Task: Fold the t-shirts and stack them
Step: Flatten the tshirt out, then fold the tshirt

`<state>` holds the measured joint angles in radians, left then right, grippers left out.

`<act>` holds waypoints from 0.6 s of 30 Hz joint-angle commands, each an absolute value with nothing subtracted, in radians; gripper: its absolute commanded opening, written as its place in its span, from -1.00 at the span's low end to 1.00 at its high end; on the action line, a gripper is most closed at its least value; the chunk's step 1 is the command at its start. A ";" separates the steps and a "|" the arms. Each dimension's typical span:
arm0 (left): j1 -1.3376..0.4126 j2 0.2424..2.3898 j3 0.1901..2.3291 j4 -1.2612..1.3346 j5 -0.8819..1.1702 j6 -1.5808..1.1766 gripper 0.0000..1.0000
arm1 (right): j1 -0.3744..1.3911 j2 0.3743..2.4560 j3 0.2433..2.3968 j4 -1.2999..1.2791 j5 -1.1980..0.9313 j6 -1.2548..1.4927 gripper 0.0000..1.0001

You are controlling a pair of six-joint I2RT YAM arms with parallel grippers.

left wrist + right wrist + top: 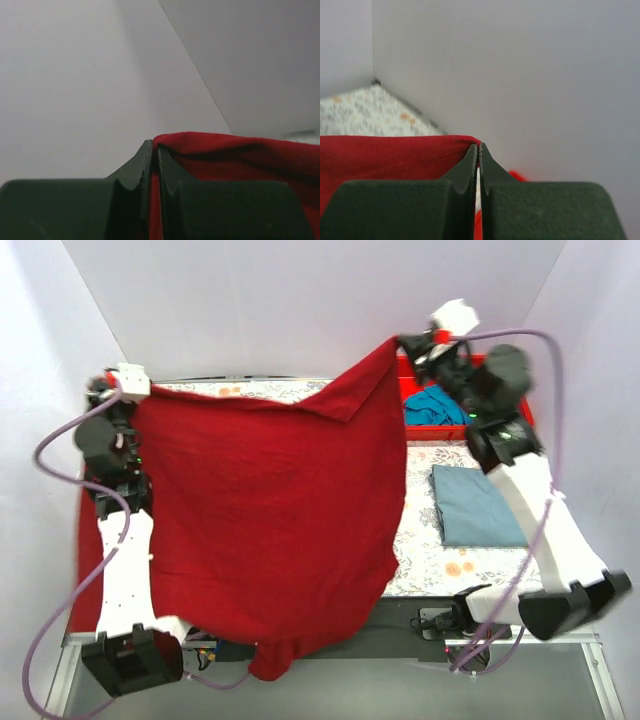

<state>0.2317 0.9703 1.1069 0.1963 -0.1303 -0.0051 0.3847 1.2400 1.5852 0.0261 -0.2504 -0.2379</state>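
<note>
The large dark red t-shirt [270, 510] hangs spread in the air between both arms and drapes past the table's near edge. My left gripper [128, 388] is shut on its left top corner; the red cloth [240, 160] shows pinched between the fingers in the left wrist view. My right gripper [405, 343] is shut on its right top corner, and the red cloth [385, 155] is pinched at the fingertips in the right wrist view. A folded grey-blue t-shirt [478, 505] lies on the table at the right. A teal-blue t-shirt [432, 405] lies crumpled in the red bin.
The red plastic bin [522, 405] stands at the back right, partly under the right arm. The patterned tablecloth [425, 560] shows right of the hanging shirt. White walls close in the back and both sides.
</note>
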 commanded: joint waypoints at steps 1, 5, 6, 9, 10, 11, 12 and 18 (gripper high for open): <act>0.230 0.995 0.977 0.274 -0.060 0.017 -1.00 | 0.383 1.304 1.467 0.175 -0.233 -0.314 -0.97; 0.230 1.167 0.865 0.363 -0.025 0.009 -1.00 | 0.383 1.455 1.420 0.259 -0.203 -0.367 -0.97; 0.232 1.204 0.839 0.383 -0.015 0.008 -1.00 | 0.383 1.530 1.428 0.279 -0.192 -0.377 -0.97; 0.233 1.381 0.827 0.481 -0.009 0.008 -1.00 | 0.385 1.690 1.497 0.322 -0.173 -0.405 -0.97; 0.232 1.437 0.845 0.507 -0.008 0.008 -1.00 | 0.385 1.733 1.531 0.325 -0.161 -0.416 -0.97; 0.232 1.483 0.865 0.515 -0.005 0.008 -1.00 | 0.385 1.774 1.560 0.327 -0.155 -0.426 -0.97; 0.233 1.578 0.888 0.518 -0.002 0.008 -1.00 | 0.385 1.846 1.618 0.330 -0.146 -0.436 -0.97; 0.235 1.834 1.093 0.534 -0.002 -0.051 -1.00 | 0.385 2.060 1.799 0.330 -0.115 -0.482 -0.97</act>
<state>0.2317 1.8091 0.9932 0.4507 -0.0113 -0.0296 0.3866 2.0354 1.6886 0.2211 -0.1501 -0.4381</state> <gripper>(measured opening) 0.029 0.020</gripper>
